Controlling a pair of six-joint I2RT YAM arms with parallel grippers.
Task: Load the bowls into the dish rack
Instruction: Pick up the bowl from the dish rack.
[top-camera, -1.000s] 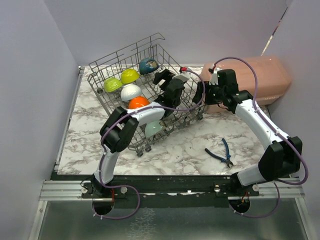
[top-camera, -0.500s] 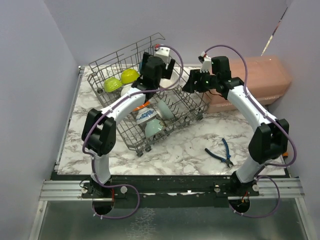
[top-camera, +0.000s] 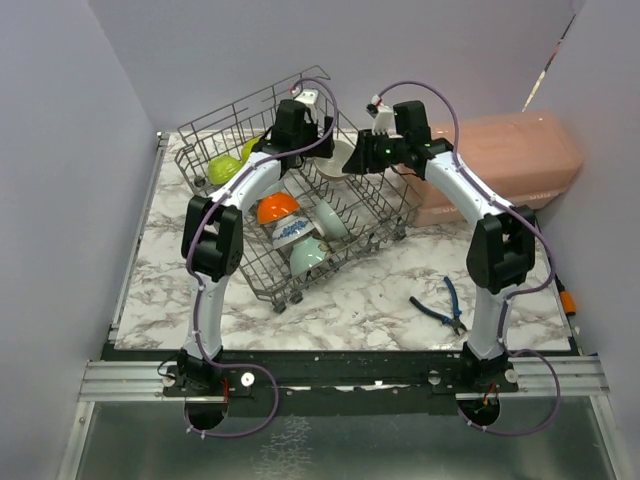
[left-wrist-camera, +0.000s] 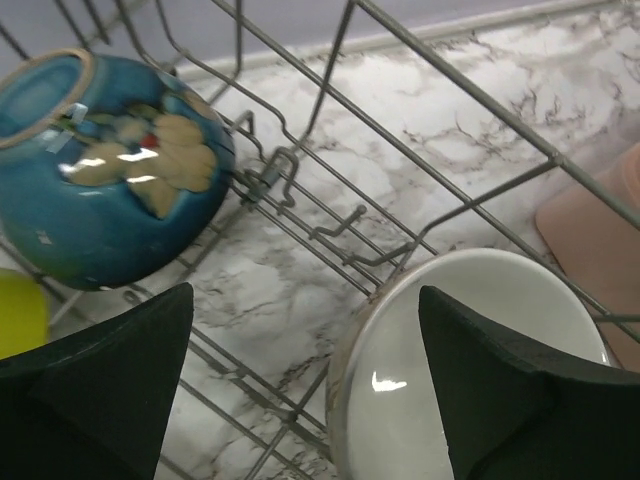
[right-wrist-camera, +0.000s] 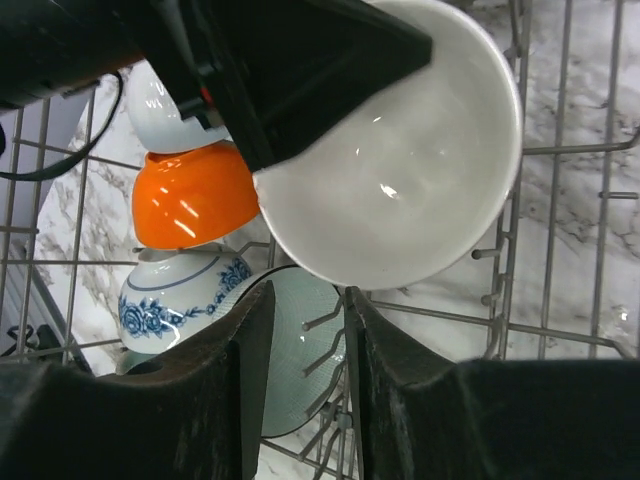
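Note:
The dish rack (top-camera: 222, 222) stands tilted at the back left of the table. In it lie lime-yellow (top-camera: 222, 168), orange (top-camera: 277, 207), blue-patterned (top-camera: 290, 233) and pale teal (top-camera: 308, 256) bowls. A white bowl (top-camera: 335, 157) rests at its far side. My left gripper (left-wrist-camera: 305, 290) is open wide astride that white bowl's (left-wrist-camera: 480, 370) rim, one finger inside it. A dark blue bowl (left-wrist-camera: 110, 170) lies to its left. My right gripper (right-wrist-camera: 310, 290) hovers just below the white bowl (right-wrist-camera: 400, 170), jaws narrowed with an empty gap; the teal bowl (right-wrist-camera: 300, 350) shows through it.
A pink lidded box (top-camera: 510, 150) stands right of the rack, behind my right arm. Blue-handled pliers (top-camera: 440, 305) lie on the marble table (top-camera: 370, 290) at the front right. Upright wire tines (right-wrist-camera: 490, 250) surround the bowls. Walls close in the sides and back.
Both arms swung to the rack's far side. The right gripper came left from the pink box and its jaws narrowed. The left gripper moved back over the white bowl.

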